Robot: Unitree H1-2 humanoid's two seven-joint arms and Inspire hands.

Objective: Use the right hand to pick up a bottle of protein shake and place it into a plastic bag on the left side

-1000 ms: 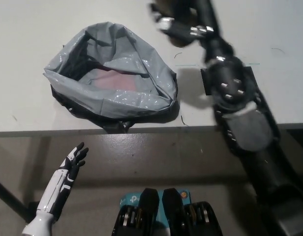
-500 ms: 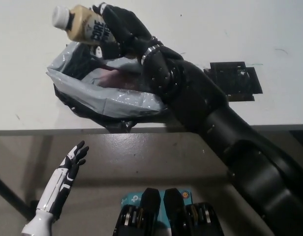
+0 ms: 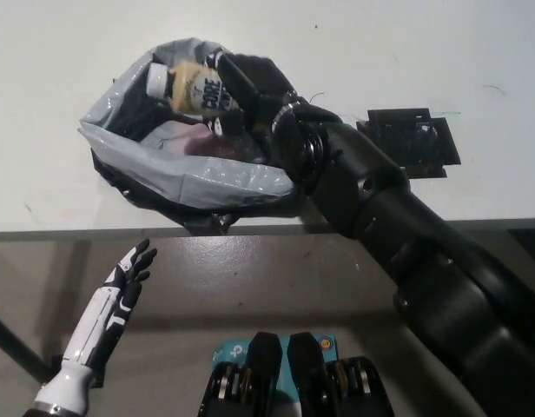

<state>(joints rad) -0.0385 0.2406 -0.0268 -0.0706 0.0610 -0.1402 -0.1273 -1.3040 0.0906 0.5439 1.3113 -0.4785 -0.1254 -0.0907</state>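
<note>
At the mouth of the grey plastic bag on the white surface, black right robot hand holding beige bottle lettered "CORE", white cap leftward, white left robot hand below the edge, fingers spread.

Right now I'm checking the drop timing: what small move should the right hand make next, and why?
Probably open fully now, letting the bottle drop into the bag. The right hand holds the protein shake bottle tilted, cap toward the left, in the open mouth of the grey plastic bag, and the bottle looks already down inside it. The white left hand rests open below the table edge.
</note>
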